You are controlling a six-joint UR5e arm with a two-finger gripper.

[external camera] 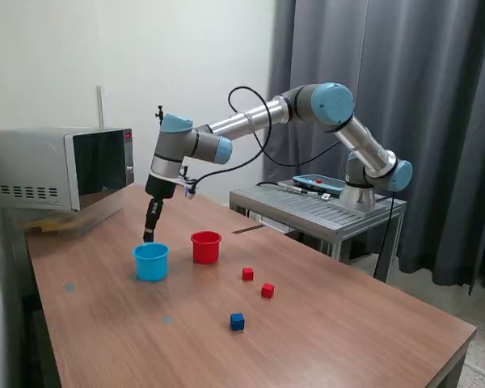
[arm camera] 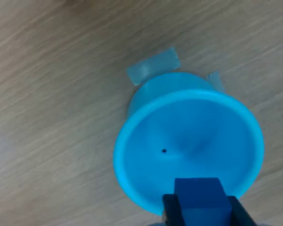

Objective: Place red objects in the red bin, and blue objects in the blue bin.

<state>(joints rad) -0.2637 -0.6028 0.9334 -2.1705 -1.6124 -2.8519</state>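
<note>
In the wrist view the gripper (arm camera: 198,209) has its two dark fingers (arm camera: 172,209) closed on a dark blue cube (arm camera: 198,195), which sits between them; right under it is the open mouth of the blue bin (arm camera: 188,150), and the inside of this cup looks empty except for a small dark speck.

In the exterior view, nearest to the camera, a second blue cube (external camera: 238,322) lies alone on the wooden table (external camera: 347,323); a little farther are two red cubes (external camera: 267,290), near each other but not touching; behind them stands the red bin (external camera: 206,246), upright, just beside the blue bin on the exterior view's right; the gripper hangs just above the far rim of the blue bin; at the back are a microwave (external camera: 61,170) and a grey curtain (external camera: 404,81).

I judge that the step in hand is the delivery of a blue cube to the blue bin, so the task is at its beginning. The next move calls for the fingers to part while the cube is over the mouth; it appears close to one rim, so a small shift toward the centre may be safer.
</note>
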